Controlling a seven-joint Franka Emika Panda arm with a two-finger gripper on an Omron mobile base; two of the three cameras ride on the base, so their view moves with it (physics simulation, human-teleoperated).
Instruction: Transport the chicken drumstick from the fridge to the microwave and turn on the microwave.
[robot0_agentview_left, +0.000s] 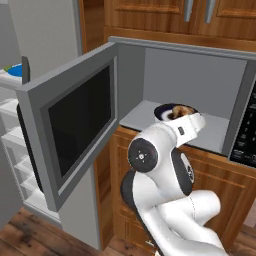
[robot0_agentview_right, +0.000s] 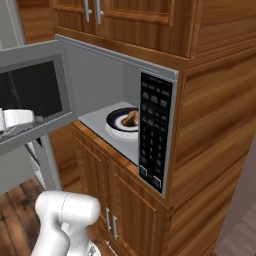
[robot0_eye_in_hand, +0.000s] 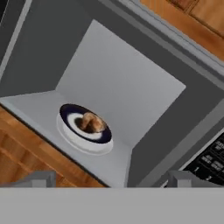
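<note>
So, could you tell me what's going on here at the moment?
The chicken drumstick already sits on a plate inside the microwave, whose door stands wide open. The robot's gripper is open and holds nothing, just outside the cavity and facing into it. The door has yet to be shut and the control panel pressed. The fridge to the left is open too.

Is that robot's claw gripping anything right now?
Nothing. The claw is open and empty outside the grey microwave; the golden-brown chicken drumstick lies on its round dark-rimmed plate inside.
</note>
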